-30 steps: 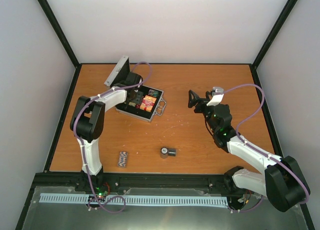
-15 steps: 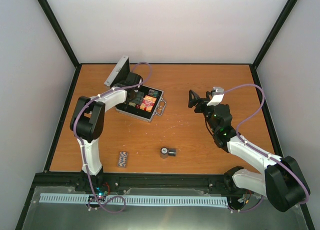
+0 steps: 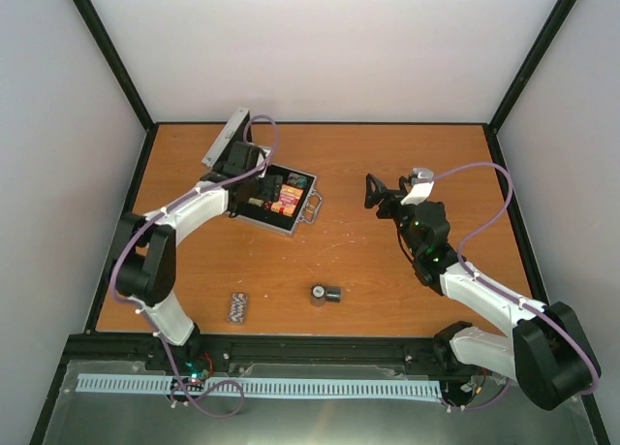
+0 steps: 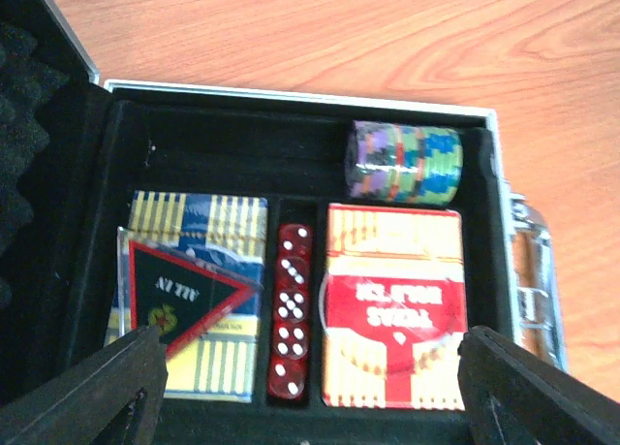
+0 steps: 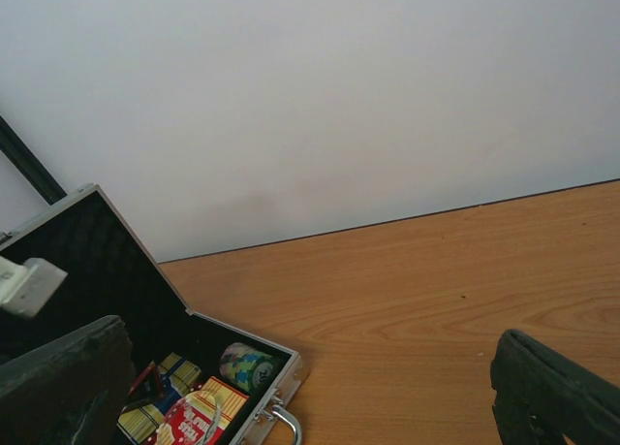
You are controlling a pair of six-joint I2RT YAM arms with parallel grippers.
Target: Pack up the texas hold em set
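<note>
Swung outward since the earlier frames, the left arm's elbow sits nearer the frame's left edge. The left gripper (image 4: 310, 377) hangs wide open and empty over the open case (image 3: 260, 219) at upper left, which holds card boxes (image 4: 392, 309), a triangle (image 4: 184, 290), red dice (image 4: 291, 309) and chips (image 4: 407, 162). Loose chips (image 3: 237, 307) and round buttons (image 3: 325, 294) lie at lower centre. The right gripper (image 5: 310, 387), centre right, gapes empty.
</note>
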